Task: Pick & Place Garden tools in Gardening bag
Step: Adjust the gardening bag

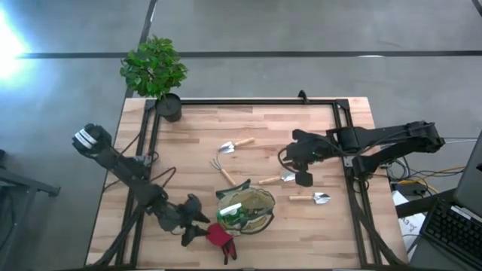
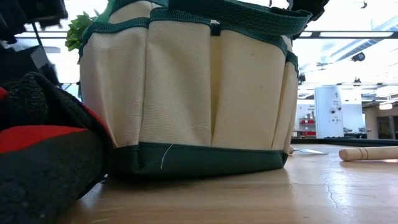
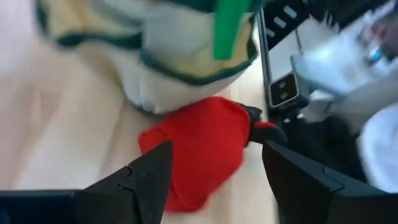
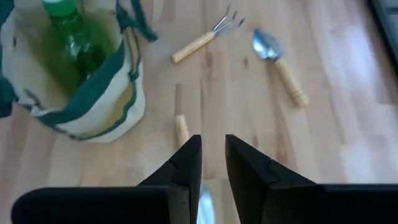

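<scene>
Worktop: pale wooden butcher-block worktop point(image 1: 188, 143) framed by black rails, seen from above.

Bag: small round tan fabric gardening bag with dark green trim point(image 1: 245, 208), standing near the front edge of the worktop at its middle; in the low view its pocketed side point(image 2: 186, 93) fills most of the picture.

Bottle: green spray bottle point(image 4: 73, 38) standing inside the bag.

Glove: red glove with black parts point(image 1: 221, 237) lying on the worktop at the front edge, just beside the bag on its left-arm side; it touches the bag's base in the left wrist view point(image 3: 199, 149).

Left gripper: left gripper point(image 1: 197, 233) low over the worktop's front edge just beside the glove, its jaws spread wide with the glove between and beyond the fingers point(image 3: 146, 180), grasping nothing.

Right gripper: right gripper point(image 1: 303, 178) over the right half of the worktop above a wooden-handled metal trowel point(image 1: 273, 179); the jaws are narrowly parted with the trowel's handle point(image 4: 181, 129) well below the fingertips, grasping nothing.

Other tools: a second wooden-handled trowel point(image 1: 310, 198) near the right edge, a third point(image 1: 235, 144) towards the centre, and a wooden-handled metal rake point(image 1: 222, 170) between that trowel and the bag.

Plant: leafy green plant in a black pot point(image 1: 156, 74) at the far left corner.
</scene>
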Robot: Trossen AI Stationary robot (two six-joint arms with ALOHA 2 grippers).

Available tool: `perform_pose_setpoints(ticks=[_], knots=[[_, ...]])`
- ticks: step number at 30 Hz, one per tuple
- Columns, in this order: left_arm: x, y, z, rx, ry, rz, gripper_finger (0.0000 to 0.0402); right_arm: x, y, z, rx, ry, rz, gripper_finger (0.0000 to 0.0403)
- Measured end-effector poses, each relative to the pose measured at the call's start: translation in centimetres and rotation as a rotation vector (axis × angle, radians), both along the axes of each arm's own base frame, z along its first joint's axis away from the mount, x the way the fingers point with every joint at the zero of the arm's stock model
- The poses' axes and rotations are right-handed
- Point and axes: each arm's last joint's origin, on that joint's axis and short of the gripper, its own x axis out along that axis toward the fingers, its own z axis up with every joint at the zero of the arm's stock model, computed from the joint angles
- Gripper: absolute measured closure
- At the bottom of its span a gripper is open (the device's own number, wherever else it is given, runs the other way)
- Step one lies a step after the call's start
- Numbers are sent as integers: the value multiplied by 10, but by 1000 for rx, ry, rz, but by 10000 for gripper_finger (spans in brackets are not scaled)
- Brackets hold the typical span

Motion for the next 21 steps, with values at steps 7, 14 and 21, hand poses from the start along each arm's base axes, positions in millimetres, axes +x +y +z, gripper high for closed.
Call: perform_pose_setpoints(ticks=[7,14,21], knots=[[31,-6,9,202,-91,-147,203,2,-10,12,-70,-38,-24,348],[50,-18,12,143,-70,-272,313,3,-20,23,-119,-66,-16,358],[50,-22,20,109,-97,-387,396,2,-29,23,-131,-59,-38,368]])
